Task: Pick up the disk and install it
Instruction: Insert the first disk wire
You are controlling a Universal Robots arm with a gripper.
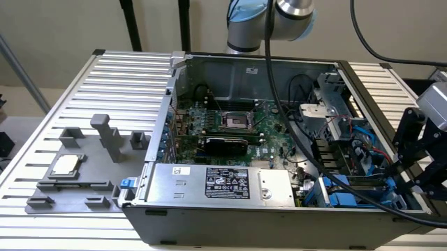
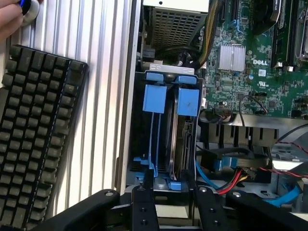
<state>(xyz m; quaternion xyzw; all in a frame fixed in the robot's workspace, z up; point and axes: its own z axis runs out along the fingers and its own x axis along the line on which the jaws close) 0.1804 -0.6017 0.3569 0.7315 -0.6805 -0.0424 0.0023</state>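
Hovering over seated disk [image 2: 183,139], hand [image 2: 174,188] parted (fingers [image 2: 143,211] astride it), keyboard [image 2: 38,130] beside case [image 2: 127,96], cables [image 2: 230,182] near

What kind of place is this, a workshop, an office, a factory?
Probably a robotics lab bench for computer assembly: an open desktop computer case lies on a slatted metal table, a robot arm stands behind it, and a keyboard rests alongside.

Robotics lab: opened computer case [image 1: 279,226] on a slotted aluminium table [image 1: 125,65]
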